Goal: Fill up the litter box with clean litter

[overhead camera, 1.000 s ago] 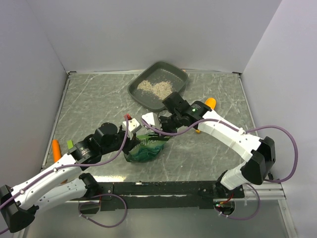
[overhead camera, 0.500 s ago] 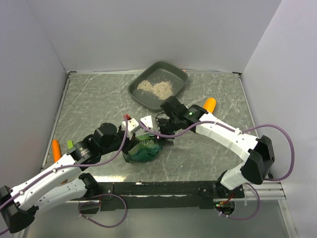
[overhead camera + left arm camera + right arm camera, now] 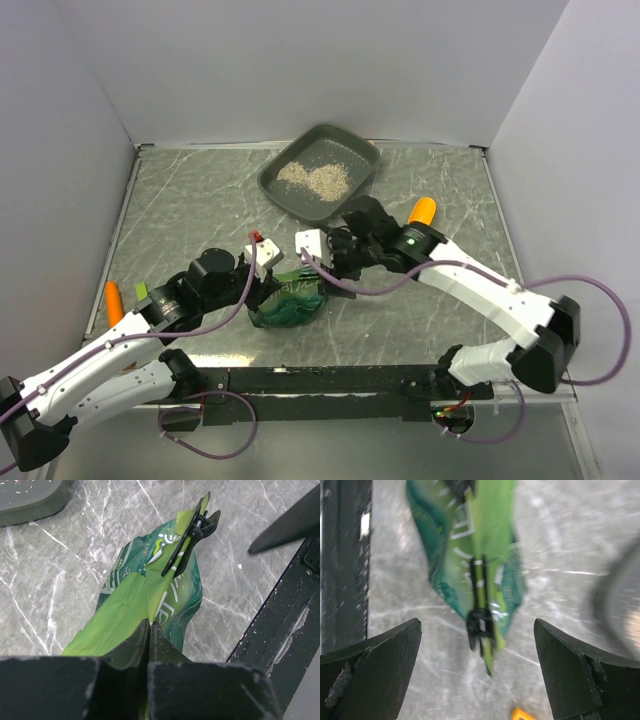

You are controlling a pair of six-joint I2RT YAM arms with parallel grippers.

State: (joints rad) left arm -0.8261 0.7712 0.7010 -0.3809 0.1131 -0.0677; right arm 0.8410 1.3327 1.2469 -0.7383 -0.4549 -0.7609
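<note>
The dark grey litter box [image 3: 363, 160] sits at the back of the table with a small pile of pale clean litter [image 3: 314, 178] in it; its corner [image 3: 30, 500] shows in the left wrist view. A green crinkly bag [image 3: 288, 302] lies in front of it, its top [image 3: 150, 580] folded and held by a black clip [image 3: 192, 530]. My left gripper [image 3: 150, 623] is shut on the bag's light green edge. My right gripper [image 3: 477, 625] is open just behind the bag, its fingers [image 3: 380, 665] wide on either side of the clip [image 3: 481, 625] without touching it.
An orange scoop [image 3: 423, 210] lies right of the litter box, behind my right arm. A small orange object [image 3: 113, 299] rests near the left wall. The black base rail [image 3: 280, 630] runs along the near edge, close to the bag.
My right gripper has opened wide, let go at the bag's clip, and drawn back a little to the right. The left gripper keeps its hold on the bag.
</note>
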